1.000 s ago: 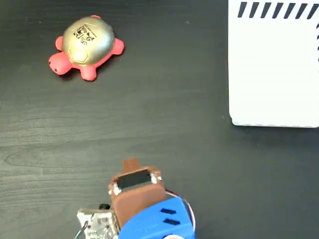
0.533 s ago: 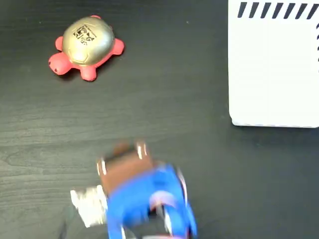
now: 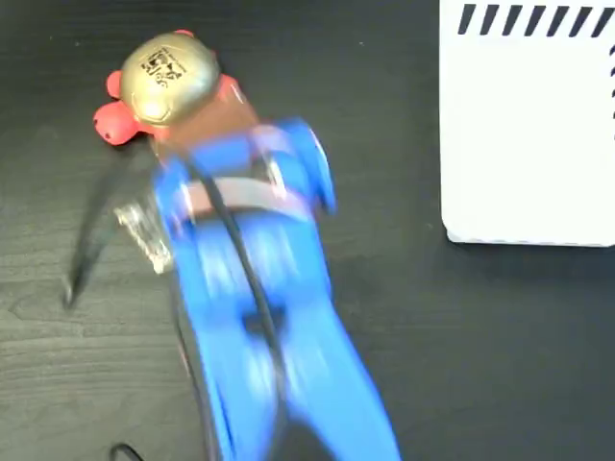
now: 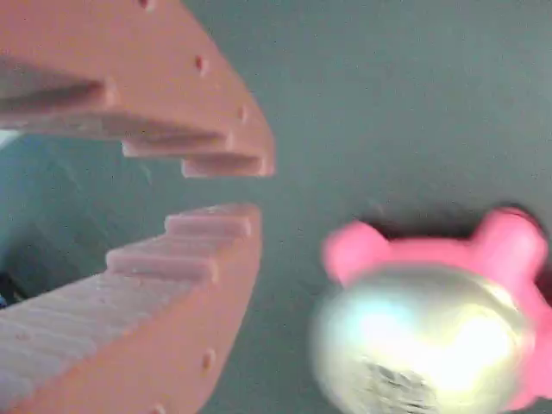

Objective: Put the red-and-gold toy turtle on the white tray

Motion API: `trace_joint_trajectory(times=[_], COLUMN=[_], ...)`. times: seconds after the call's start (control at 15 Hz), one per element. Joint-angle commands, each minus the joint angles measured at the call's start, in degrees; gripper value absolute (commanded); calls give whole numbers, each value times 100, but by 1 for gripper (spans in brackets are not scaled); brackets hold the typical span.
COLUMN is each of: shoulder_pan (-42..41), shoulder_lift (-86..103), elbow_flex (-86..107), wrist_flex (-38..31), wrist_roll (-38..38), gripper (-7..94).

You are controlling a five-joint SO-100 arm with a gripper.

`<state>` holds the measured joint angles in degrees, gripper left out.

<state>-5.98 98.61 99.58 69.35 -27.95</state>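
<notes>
The red-and-gold toy turtle [image 3: 165, 79] sits on the dark table at the top left of the fixed view, gold shell up. My blue arm stretches from the bottom edge up to it, blurred by motion, and the brown gripper [image 3: 213, 117] covers the turtle's right side. In the wrist view the gripper [image 4: 255, 191] is open a little, with nothing between its toothed orange fingers [image 4: 185, 250]. The turtle [image 4: 431, 332] lies to their right, outside the jaws. The white tray [image 3: 524, 144], with black slanted stripes on its top edge, lies at the top right, bare.
A black cable [image 3: 91, 235] loops off the arm's left side over the table. A small circuit board [image 3: 144, 226] sticks out of the arm on the left. Dark wood-grain table [image 3: 384, 288] lies between arm and tray.
The arm has swung fast from the bottom edge up and left across the table. Its gripper now sits at the turtle. Turtle and tray have not moved.
</notes>
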Motion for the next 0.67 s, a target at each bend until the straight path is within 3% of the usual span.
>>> trace_joint_trajectory(times=[0.0,0.47,0.6], shoulder_pan=[-149,-220,-202], shoulder_lift=[-686,-2742,-2944], elbow_flex=[-1257,-3665,-3920], wrist_flex=[220,448,668], wrist_roll=[-237,-527,-527], gripper=[0,0,8])
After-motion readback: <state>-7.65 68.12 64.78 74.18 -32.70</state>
